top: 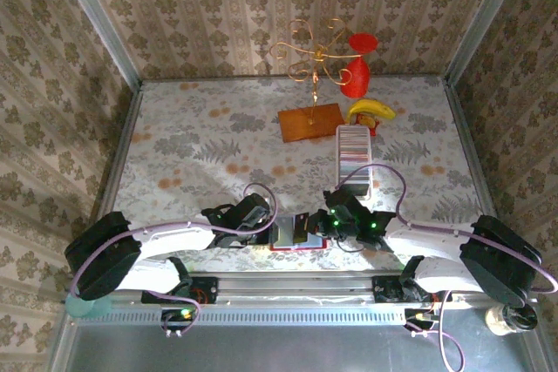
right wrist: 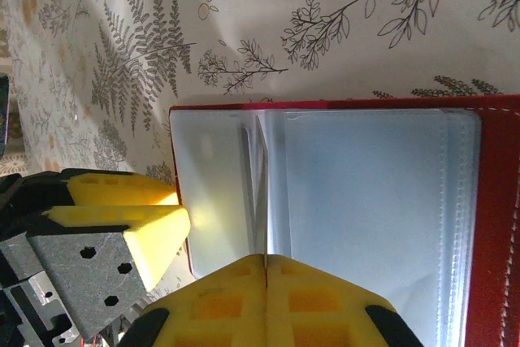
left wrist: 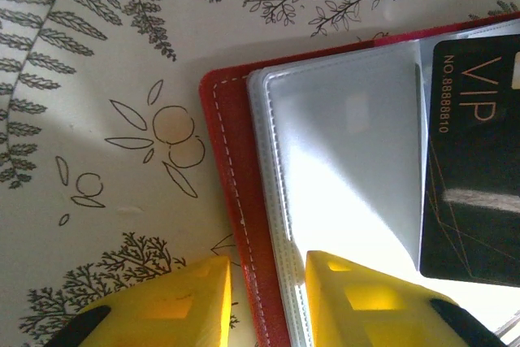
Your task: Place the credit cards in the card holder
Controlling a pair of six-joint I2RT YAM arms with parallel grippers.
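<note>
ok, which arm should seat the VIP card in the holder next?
Right, probably. The right pincer is shut on a thin edge-on sheet, seemingly the VIP card, over the card holder pockets. The left pincer straddles the holder's red edge, likely steadying it.

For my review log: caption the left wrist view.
Left fingers straddle the edge of the open card holder; black VIP card held above it.

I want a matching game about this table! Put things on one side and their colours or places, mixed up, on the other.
1 card holder
2 banana
3 VIP card
4 credit cards

a yellow, far side of the table
b black with gold letters
c red, lying open at the near edge
d stripy row, right half of table

Pairs: 1-c, 2-a, 3-b, 4-d
</note>
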